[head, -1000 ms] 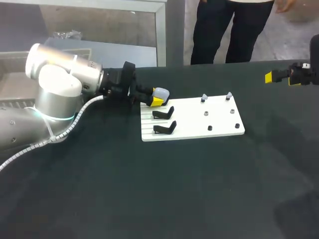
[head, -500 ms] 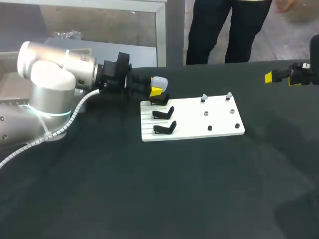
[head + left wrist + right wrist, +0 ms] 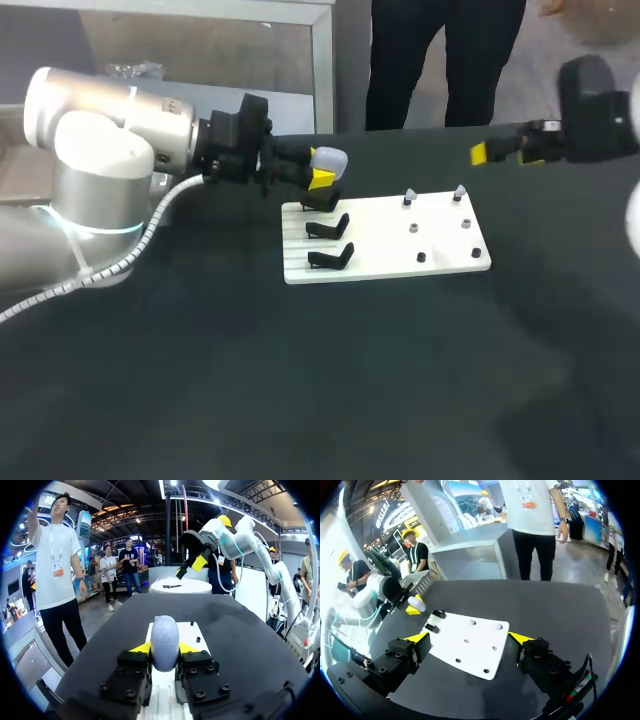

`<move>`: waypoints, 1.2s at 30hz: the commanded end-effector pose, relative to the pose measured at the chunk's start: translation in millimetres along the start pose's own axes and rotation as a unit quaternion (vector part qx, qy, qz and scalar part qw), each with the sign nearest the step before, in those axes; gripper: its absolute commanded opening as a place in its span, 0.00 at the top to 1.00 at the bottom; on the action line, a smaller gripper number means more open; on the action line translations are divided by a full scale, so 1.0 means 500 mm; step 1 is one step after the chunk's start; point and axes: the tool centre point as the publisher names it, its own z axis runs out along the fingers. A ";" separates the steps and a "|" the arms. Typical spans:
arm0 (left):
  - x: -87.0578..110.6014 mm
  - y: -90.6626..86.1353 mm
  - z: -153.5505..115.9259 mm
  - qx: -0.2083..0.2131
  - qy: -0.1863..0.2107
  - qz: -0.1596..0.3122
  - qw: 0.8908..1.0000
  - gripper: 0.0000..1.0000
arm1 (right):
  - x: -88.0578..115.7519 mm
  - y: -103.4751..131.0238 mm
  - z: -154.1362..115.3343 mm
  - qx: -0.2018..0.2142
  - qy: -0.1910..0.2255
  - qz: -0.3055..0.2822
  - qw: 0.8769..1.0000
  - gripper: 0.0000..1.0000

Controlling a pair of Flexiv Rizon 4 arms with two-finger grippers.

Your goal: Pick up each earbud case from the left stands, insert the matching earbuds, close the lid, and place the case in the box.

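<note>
My left gripper (image 3: 320,172) is shut on a pale lavender earbud case (image 3: 328,158), held just above the far black stand (image 3: 320,201) at the left end of the white board (image 3: 385,245). In the left wrist view the closed case (image 3: 164,642) stands upright between the yellow fingertips (image 3: 142,647). Two more black stands (image 3: 330,226) are bare. Small earbuds (image 3: 410,197) sit on pegs at the board's right end. My right gripper (image 3: 505,152) hangs open above the table, beyond the board's far right corner; in its own view the right gripper (image 3: 470,639) is wide apart over the board (image 3: 470,645).
The board lies on a dark table top (image 3: 300,380). A grey bin (image 3: 150,100) sits behind my left arm, off the table's far left edge. A person stands past the far edge, not touching anything.
My left gripper lifted the case off the far stand and drew it slightly up and back. My right arm swung left, closer to the board's far right corner.
</note>
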 end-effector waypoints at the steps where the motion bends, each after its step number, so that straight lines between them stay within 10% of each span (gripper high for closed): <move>1: -0.019 -0.019 0.005 -0.078 0.012 0.004 0.997 1.00 | -0.023 0.023 0.071 -0.031 0.013 0.000 0.999 0.00; 18: -0.051 0.002 0.041 -0.075 0.013 0.031 0.997 1.00 | -0.018 0.131 0.166 -0.089 0.057 -0.037 0.994 0.00; 36: -0.064 -0.027 0.056 -0.048 0.009 0.046 0.998 1.00 | -0.028 0.146 0.206 -0.096 0.076 -0.045 0.991 0.00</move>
